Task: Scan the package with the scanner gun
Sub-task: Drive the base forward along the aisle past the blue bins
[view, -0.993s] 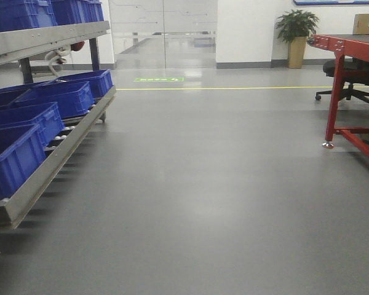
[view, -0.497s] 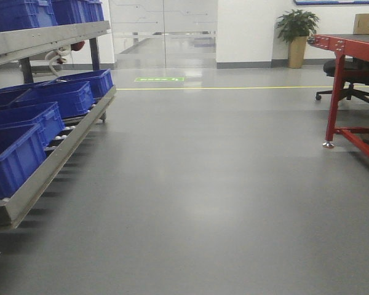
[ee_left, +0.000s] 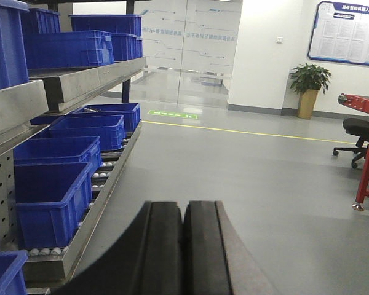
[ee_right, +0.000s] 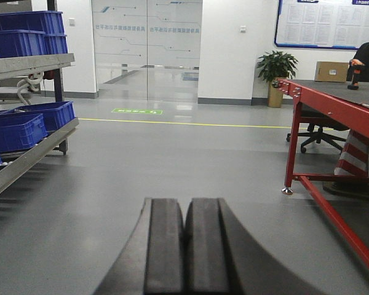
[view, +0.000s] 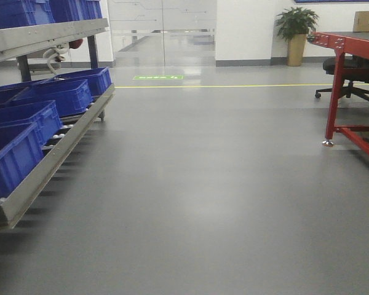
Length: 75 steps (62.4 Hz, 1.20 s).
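Observation:
My left gripper is shut, its two black pads pressed together with nothing between them, held above the bare grey floor. My right gripper is shut and empty in the same way. In the right wrist view a small black-and-orange pistol-shaped object, seemingly the scanner gun, stands on the red table far ahead to the right. Behind it a brown cardboard box sits at the table's far end; whether it is the package I cannot tell. Both grippers are far from the table.
A metal roller rack with several blue bins lines the left side. The red table's legs stand at the right, with a black office chair and a striped cone under it. A potted plant and glass doors are ahead.
The front view has shifted slightly: the yellow floor line and far wall sit a little higher and the bins a little further left. Nothing else has moved.

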Each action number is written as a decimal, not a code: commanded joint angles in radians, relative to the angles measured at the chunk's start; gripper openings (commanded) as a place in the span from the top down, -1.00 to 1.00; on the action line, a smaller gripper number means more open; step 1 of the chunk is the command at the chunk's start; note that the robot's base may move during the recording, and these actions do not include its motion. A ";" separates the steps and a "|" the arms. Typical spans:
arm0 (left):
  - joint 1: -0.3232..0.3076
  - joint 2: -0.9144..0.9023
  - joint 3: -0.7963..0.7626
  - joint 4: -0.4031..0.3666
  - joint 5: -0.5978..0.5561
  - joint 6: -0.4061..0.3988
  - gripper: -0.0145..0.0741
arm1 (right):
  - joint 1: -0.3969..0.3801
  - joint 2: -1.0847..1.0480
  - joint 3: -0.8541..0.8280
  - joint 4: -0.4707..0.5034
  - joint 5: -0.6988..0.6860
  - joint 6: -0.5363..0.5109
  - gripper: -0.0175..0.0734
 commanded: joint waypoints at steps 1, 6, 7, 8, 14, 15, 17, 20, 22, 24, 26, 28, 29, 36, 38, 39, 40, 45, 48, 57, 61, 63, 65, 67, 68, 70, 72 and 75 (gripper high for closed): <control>0.003 -0.003 -0.002 0.002 -0.023 0.005 0.92 | 0.000 -0.001 -0.001 0.000 -0.018 0.001 0.99; 0.003 -0.003 -0.002 0.002 -0.023 0.005 0.92 | 0.000 -0.001 -0.001 0.000 -0.018 0.001 0.99; 0.003 -0.003 -0.002 0.002 -0.023 0.005 0.92 | 0.000 -0.001 -0.001 0.000 -0.018 0.001 0.99; 0.003 -0.003 -0.002 0.002 -0.023 0.005 0.92 | 0.000 -0.001 -0.001 0.000 -0.018 0.001 0.99; 0.003 -0.003 -0.002 0.002 -0.023 0.005 0.92 | 0.000 -0.001 -0.001 0.000 -0.018 0.001 0.99; 0.003 -0.003 -0.002 0.002 -0.023 0.005 0.92 | 0.000 -0.001 -0.001 0.000 -0.018 0.001 0.99; 0.003 -0.003 -0.002 0.002 -0.023 0.005 0.92 | 0.000 -0.001 -0.001 0.000 -0.018 0.001 0.99; 0.005 -0.003 -0.002 0.002 -0.023 0.005 0.92 | 0.000 -0.001 -0.001 0.000 -0.018 0.001 0.99; 0.007 -0.003 -0.002 0.002 -0.023 0.005 0.92 | 0.000 -0.001 -0.001 0.000 -0.018 0.001 0.99; 0.007 -0.003 -0.002 0.002 -0.023 0.005 0.92 | 0.005 -0.001 -0.001 0.000 -0.018 0.001 0.99; 0.011 -0.003 -0.002 0.002 -0.023 0.005 0.92 | 0.007 -0.001 -0.001 0.000 -0.018 0.001 0.99; 0.011 -0.003 -0.002 0.002 -0.023 0.005 0.92 | 0.009 -0.001 -0.001 0.000 -0.018 0.001 0.99; 0.011 -0.003 -0.002 0.002 -0.023 0.005 0.92 | 0.009 -0.001 -0.001 0.000 -0.018 0.001 0.99; 0.011 -0.003 -0.002 0.002 -0.023 0.005 0.92 | 0.005 -0.001 -0.001 0.000 -0.018 0.001 0.99; 0.011 -0.003 -0.002 0.002 -0.023 0.005 0.92 | -0.002 -0.001 -0.001 0.000 -0.018 0.001 0.99; 0.011 -0.003 -0.002 0.002 -0.023 0.005 0.92 | -0.002 -0.001 -0.001 0.000 -0.018 0.001 0.99; 0.011 -0.003 -0.002 0.002 -0.023 0.005 0.92 | -0.004 -0.001 -0.001 0.000 -0.018 0.001 0.99; 0.009 -0.003 -0.002 0.002 -0.023 0.005 0.92 | -0.023 -0.001 -0.001 0.000 -0.018 0.001 0.99; -0.003 -0.003 -0.002 0.002 -0.023 0.005 0.92 | -0.038 -0.001 -0.001 0.000 -0.018 0.001 0.99; -0.045 -0.003 -0.002 0.002 -0.023 0.005 0.92 | -0.061 -0.001 -0.001 0.000 -0.018 0.001 0.99; -0.047 -0.003 -0.002 0.002 -0.023 0.005 0.92 | -0.061 -0.001 -0.001 0.000 -0.018 0.001 0.99; -0.047 -0.003 -0.002 0.002 -0.023 0.005 0.92 | -0.061 -0.001 -0.001 0.000 -0.018 0.001 0.99; -0.047 -0.003 -0.002 0.002 -0.023 0.005 0.92 | -0.061 -0.001 -0.001 0.000 -0.018 0.001 0.99; -0.042 -0.003 -0.002 0.002 -0.023 0.005 0.92 | -0.061 -0.001 -0.001 0.000 -0.018 0.001 0.99; -0.038 -0.003 -0.002 0.002 -0.023 0.005 0.92 | -0.061 -0.001 -0.001 0.000 -0.018 0.001 0.99; -0.033 -0.003 -0.002 0.002 -0.023 0.005 0.92 | -0.061 -0.001 -0.001 0.000 -0.018 0.001 0.99; -0.029 -0.003 -0.002 0.002 -0.023 0.005 0.92 | -0.061 -0.001 -0.001 0.000 -0.018 0.001 0.99; -0.029 -0.003 -0.002 0.002 -0.023 0.005 0.92 | -0.061 -0.001 -0.001 0.000 -0.018 0.001 0.99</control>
